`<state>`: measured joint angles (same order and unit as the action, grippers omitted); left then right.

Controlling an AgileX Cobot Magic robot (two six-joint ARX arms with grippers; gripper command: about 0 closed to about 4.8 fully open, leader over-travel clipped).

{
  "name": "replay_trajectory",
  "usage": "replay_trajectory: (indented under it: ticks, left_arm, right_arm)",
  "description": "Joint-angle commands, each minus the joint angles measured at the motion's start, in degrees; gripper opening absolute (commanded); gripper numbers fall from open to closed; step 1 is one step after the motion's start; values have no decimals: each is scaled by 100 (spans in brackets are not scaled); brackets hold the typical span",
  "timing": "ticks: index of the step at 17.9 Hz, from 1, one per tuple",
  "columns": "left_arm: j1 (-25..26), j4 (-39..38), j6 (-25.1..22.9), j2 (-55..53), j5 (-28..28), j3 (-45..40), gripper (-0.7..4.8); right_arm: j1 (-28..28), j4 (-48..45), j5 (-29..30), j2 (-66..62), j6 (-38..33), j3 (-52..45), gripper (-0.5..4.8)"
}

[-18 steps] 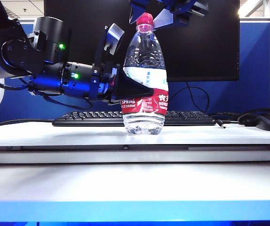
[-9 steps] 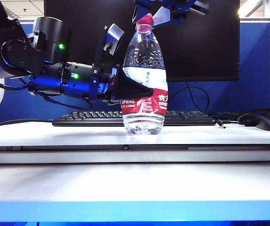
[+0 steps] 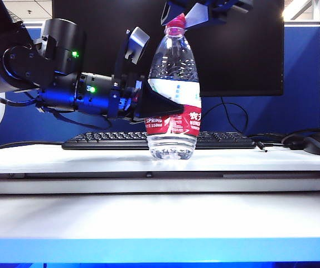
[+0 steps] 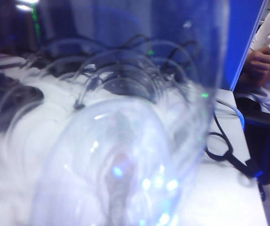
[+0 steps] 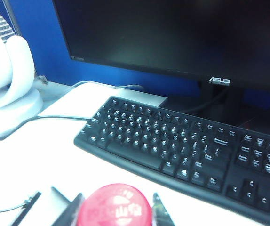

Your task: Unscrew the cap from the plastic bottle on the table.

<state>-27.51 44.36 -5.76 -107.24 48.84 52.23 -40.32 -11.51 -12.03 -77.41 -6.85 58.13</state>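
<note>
Right gripper top centre of exterior view, about as high as a second ago, fingers now pinched on cap. Left gripper clamped on plastic bottle, upright mid-frame on table. Grip set; twisting next, likely.

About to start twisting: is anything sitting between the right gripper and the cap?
Nothing visible. The right gripper comes in nearly level with a finger on each side of the cap. The left gripper holds the plastic bottle lower down, at the label, on the table.
</note>
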Motion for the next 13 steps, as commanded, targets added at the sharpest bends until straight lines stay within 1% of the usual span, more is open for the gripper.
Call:
replay_trajectory:
  ticks: [1,3,6,7,13]
  left_arm:
    - [17,-59,-2,2,-15,-17,-3]
    - [20,-59,0,2,-15,-17,-3]
    - [17,-61,2,2,-15,-17,-3]
    - [20,-61,4,2,-15,-17,-3]
    - [20,-63,2,2,-15,-17,-3]
  right_arm:
    - [70,-424,-90,140,7,68,39]
    - [70,-424,-92,140,9,68,19]
    - [70,-691,-92,157,114,70,16]
    - [70,-728,-92,175,122,74,7]
    - [70,-715,-94,181,122,76,7]
